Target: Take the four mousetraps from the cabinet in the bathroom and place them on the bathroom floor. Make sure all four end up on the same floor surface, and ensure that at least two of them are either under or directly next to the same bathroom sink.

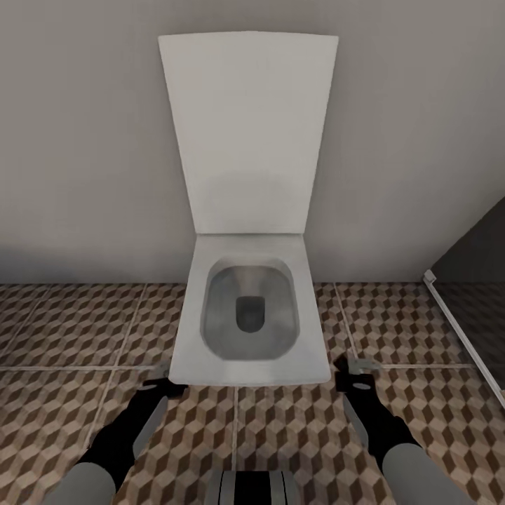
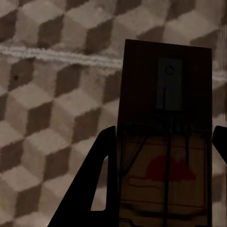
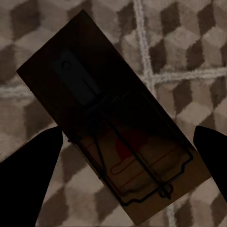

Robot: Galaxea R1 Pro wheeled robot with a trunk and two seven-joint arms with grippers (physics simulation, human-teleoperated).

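Grey wall and cube-patterned bathroom floor (image 1: pixel 63 330), with both arms held low before a white toilet (image 1: pixel 249 308).

Largest first: the toilet stands open-lidded against the wall, straight ahead of the robot, and no sink shows here. Below it the left gripper (image 1: pixel 163 384) and the right gripper (image 1: pixel 358 375) hang over the tiles either side of the bowl. Each carries a trap: the left jaws are clamped on one mousetrap (image 2: pixel 163 142), its long axis running straight out along the fingers; the right jaws stand wider around a second mousetrap (image 3: pixel 111 127), which lies skewed between them, seemingly held. Both traps hang above the floor, so setting down means lowering, though probably near a sink elsewhere.
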